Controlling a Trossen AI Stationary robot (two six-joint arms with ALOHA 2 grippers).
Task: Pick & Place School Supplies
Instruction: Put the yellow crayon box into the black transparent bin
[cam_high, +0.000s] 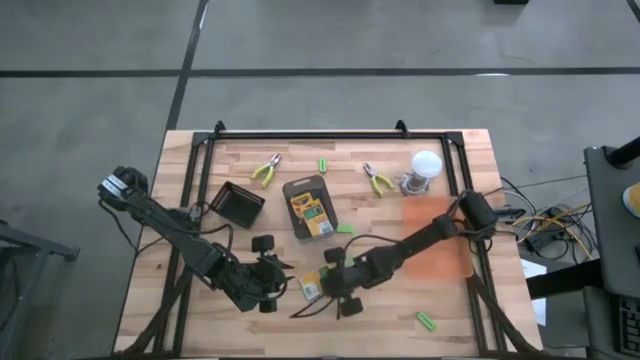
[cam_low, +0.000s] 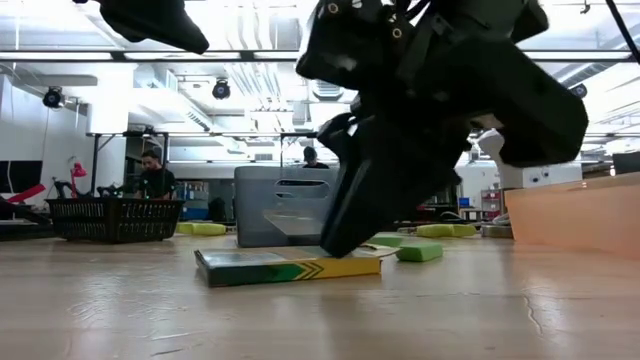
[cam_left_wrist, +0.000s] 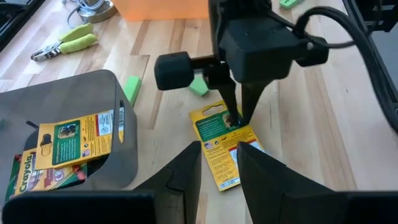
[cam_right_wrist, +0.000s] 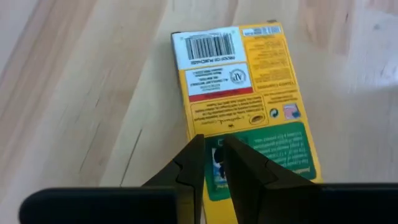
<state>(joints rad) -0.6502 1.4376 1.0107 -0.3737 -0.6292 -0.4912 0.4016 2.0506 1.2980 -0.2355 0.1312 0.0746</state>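
- My right gripper (cam_left_wrist: 239, 118) is down on a crayon box (cam_right_wrist: 245, 99) that lies flat on the table (cam_high: 455, 310), near the front edge, back side up.
- Its two fingers (cam_right_wrist: 249, 177) are pinched almost together, tips touching the green end of the box. I cannot see that they hold it.
- My left gripper (cam_left_wrist: 219, 168) hangs just beside the same box. Its fingers have a small gap between them and nothing is in there.
- Two more crayon boxes (cam_left_wrist: 65, 146) lie in the grey tray (cam_high: 303, 186) in the middle of the table, one partly on top of the other.
- One pair of pliers (cam_high: 266, 170) lies near the back of the table, to the left of the tray. The other pliers (cam_high: 378, 181) lie to the right of it, next to the clear jar (cam_high: 424, 170) with the white lid.
- Green sticks are spread around: one stick (cam_high: 324, 164) behind the tray, one (cam_high: 345, 229) by the tray's front right corner, and one (cam_high: 427, 321) near the front right of the table.
- A small black box (cam_high: 239, 204) sits to the left of the tray.
- An orange bin stands under my right arm.
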